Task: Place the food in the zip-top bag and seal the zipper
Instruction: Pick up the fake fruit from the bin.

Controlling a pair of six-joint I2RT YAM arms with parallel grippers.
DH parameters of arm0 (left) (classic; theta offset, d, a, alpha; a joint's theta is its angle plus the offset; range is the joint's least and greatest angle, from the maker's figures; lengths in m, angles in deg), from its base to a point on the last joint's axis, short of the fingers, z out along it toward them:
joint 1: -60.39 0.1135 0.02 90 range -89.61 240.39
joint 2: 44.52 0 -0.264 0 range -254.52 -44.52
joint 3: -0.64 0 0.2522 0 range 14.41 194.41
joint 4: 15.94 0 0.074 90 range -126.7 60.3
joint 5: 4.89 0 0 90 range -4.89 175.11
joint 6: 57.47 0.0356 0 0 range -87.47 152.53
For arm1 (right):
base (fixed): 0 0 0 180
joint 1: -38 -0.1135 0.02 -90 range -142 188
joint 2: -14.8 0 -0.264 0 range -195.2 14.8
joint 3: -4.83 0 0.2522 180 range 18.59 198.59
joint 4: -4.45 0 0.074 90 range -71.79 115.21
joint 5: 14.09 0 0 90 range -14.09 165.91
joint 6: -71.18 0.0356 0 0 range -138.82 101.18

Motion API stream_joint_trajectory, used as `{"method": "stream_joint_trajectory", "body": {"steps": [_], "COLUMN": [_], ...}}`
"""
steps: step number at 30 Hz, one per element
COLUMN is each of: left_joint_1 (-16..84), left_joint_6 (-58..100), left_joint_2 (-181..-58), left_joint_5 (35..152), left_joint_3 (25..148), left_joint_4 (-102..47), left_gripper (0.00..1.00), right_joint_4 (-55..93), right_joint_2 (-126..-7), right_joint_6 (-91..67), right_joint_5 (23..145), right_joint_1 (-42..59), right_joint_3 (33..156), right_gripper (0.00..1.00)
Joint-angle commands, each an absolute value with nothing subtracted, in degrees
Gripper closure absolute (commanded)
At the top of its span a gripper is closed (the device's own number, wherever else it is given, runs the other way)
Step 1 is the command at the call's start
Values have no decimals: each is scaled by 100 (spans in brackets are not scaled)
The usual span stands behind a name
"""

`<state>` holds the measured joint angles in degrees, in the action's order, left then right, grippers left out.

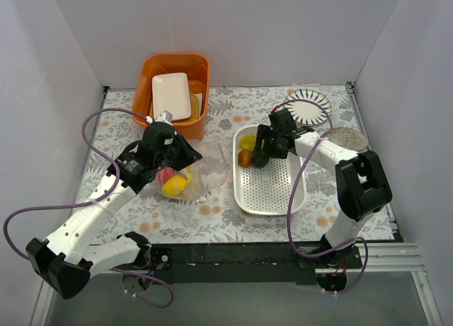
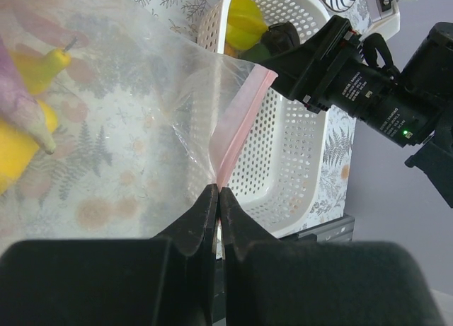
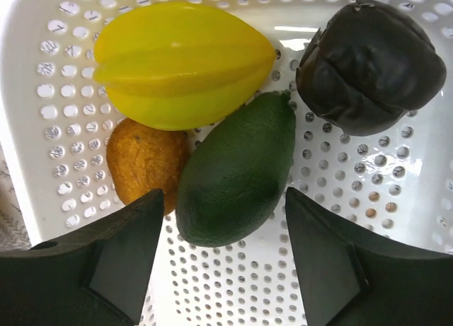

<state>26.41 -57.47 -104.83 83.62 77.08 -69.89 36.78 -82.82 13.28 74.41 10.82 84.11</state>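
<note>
My left gripper [image 2: 218, 192] is shut on the pink zipper [image 2: 241, 124] at the mouth of the clear zip-top bag [image 2: 120, 100], holding that edge lifted. From above, the bag [image 1: 205, 172] lies beside the basket with yellow [image 1: 175, 186] and red [image 1: 165, 174] food inside. My right gripper [image 3: 225, 199] hangs open inside the white basket [image 3: 396, 199], its fingers on either side of a green piece [image 3: 237, 167] without touching it. A yellow ridged fruit [image 3: 180, 64], an orange-brown piece [image 3: 145, 160] and a dark brown piece [image 3: 368, 64] lie around it.
An orange bin [image 1: 152, 71] holding a white tray stands at the back left. A striped plate [image 1: 309, 105] and a grey speckled disc [image 1: 349, 138] sit at the back right. The right arm [image 2: 368, 92] reaches over the basket's far end [image 1: 269, 184].
</note>
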Motion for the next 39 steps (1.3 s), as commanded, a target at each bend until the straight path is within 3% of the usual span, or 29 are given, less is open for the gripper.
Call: {"method": "stream_joint_trajectory", "body": {"steps": [1,23,28,32,39], "left_joint_1": [2611,2611,2611,2611,2611], "left_joint_6": [-5774,-5783,-5756,-5747,-5721], "left_joint_2": [-10270,-10384,-10437,-10455,-10507], "left_joint_5": [8327,8423,8441,8476,8503], "left_joint_3": [7628,7584,7637,7619,7663], "left_joint_4": [-6899,-6855,-6855,-6776,-6767], "left_gripper": [100,100,100,100,100], "right_joint_4": [3843,3703,3483,3509,3746], "right_joint_2": [-8232,-7740,-7450,-7309,-7756], "right_joint_6": [1116,623,553,535,430], "right_joint_5": [7327,7547,7740,7749,7293], "right_joint_1": [1093,1084,1084,1084,1093], "right_joint_3": [8592,7678,7519,7773,8248], "right_gripper": [26,29,24,14,4]}}
